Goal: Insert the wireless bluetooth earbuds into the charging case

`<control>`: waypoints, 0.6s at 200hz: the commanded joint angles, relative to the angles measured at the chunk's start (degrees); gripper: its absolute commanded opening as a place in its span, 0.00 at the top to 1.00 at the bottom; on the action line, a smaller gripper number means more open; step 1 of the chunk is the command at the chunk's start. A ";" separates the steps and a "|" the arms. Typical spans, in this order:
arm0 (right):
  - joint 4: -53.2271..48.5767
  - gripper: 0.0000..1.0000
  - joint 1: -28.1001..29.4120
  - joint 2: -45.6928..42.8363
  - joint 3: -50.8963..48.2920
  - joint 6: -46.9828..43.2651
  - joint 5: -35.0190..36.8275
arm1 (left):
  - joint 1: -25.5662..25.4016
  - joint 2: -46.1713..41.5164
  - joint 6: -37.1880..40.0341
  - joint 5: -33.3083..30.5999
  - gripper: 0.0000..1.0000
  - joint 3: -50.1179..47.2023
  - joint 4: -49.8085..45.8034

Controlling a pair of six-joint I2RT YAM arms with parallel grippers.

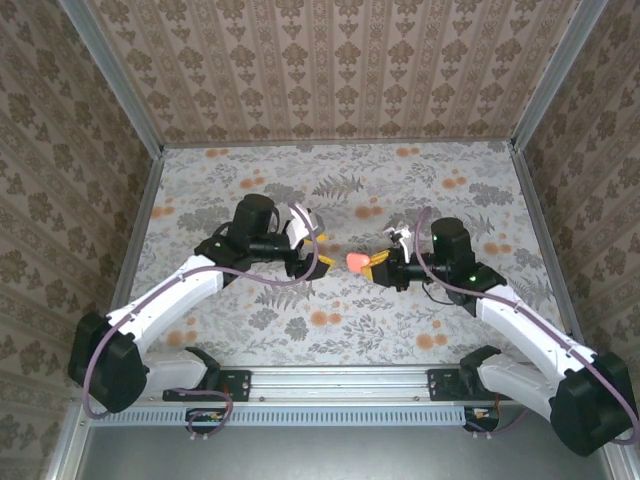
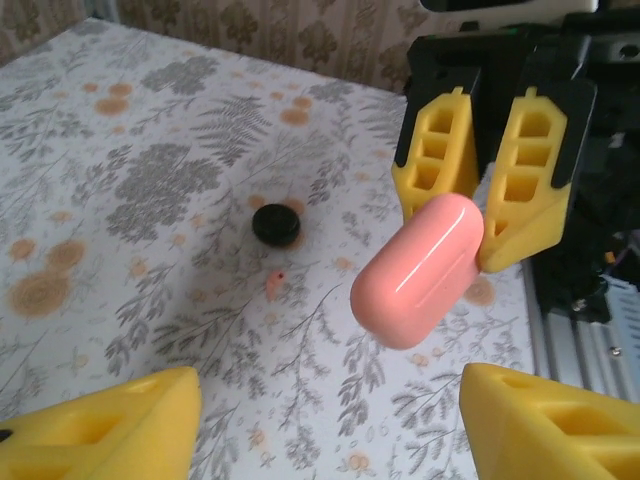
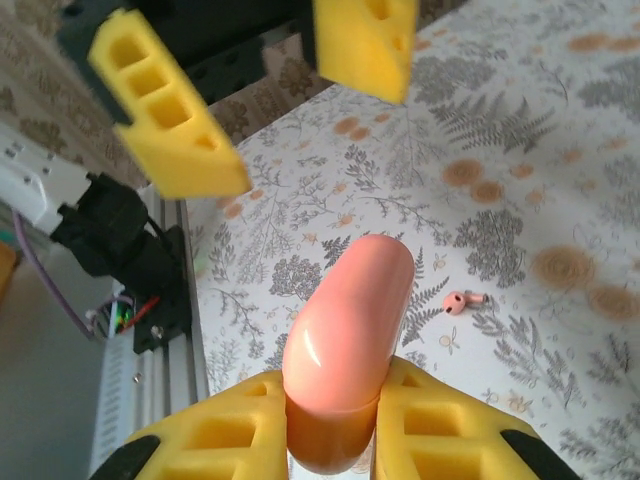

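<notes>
Left pincer (image 1: pixel 319 251): two yellow wedge fingers (image 2: pixel 110 430), rectangular hollows moulded through, seated in black holders. Right pincer (image 1: pixel 376 265): matching yellow hollowed fingers (image 3: pixel 450 430), same black holders. Behind each pincer: black cylindrical motor housing (image 1: pixel 255 212), farther back white arm links (image 1: pixel 170 295), bulky black shoulder joints (image 1: pixel 105 360). Mauve cable (image 1: pixel 86 380) loops along arm behind left pincer. Small green light (image 1: pixel 470 270) glows behind right pincer.

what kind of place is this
Probably an enclosed robot test cell: a floral tabletop boxed in by patterned panels on aluminium framing, with a left arm and right arm bolted to a rail.
</notes>
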 commanded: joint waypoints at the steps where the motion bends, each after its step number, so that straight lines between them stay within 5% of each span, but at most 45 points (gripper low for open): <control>1: -2.72 0.81 -0.24 -1.80 -0.51 -15.70 -5.59 | 0.21 0.49 3.24 8.12 0.35 0.48 0.20; 58: -8.70 0.82 -0.24 -0.05 2.40 -27.04 -12.04 | -2.99 1.84 19.45 12.60 0.39 3.04 -9.46; 120: -6.35 0.82 0.32 2.25 4.27 -28.18 -16.35 | -5.76 6.62 21.93 13.11 0.47 6.69 -12.02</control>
